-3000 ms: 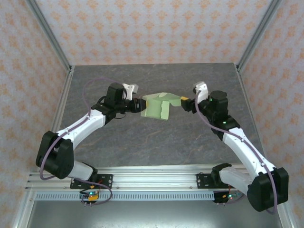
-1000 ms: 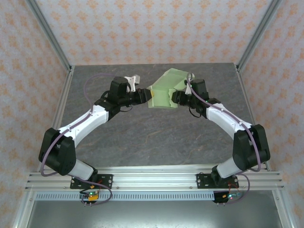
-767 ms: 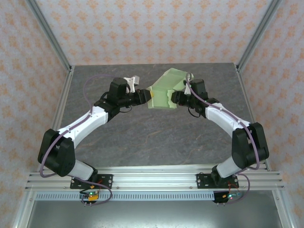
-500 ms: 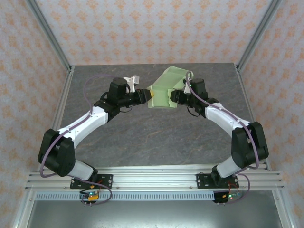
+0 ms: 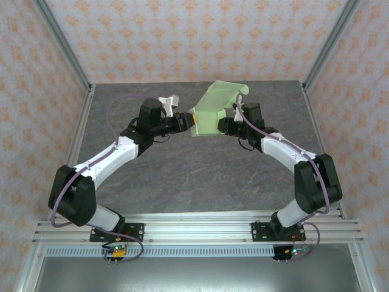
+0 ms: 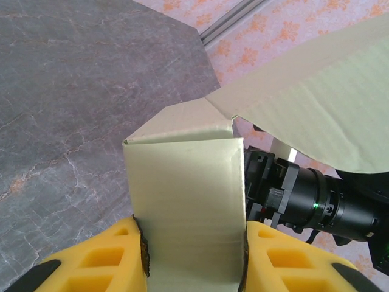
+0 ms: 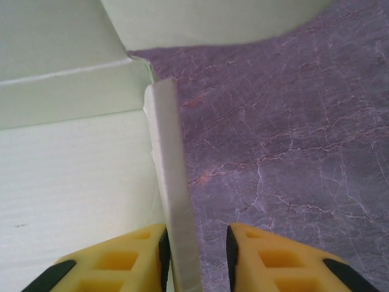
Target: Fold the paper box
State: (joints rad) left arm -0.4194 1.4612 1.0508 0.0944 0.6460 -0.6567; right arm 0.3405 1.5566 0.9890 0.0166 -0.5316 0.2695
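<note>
Top view: bright, even, diffuse light from overhead, no glare. The grey marbled stone-look tabletop carries only faint, soft-edged shadows. Focus is sharp throughout. The aluminium frame posts at 10 and 2 o'clock lean outward in a mild wide-angle stretch.

Left wrist view: the pale light-green card paper box is crisp; the yellow foam pads at 6 o'clock are soft.

Right wrist view: the paper box is nearly washed out at 9 o'clock, the tabletop is tinted purple, and the pads are blurred.
</note>
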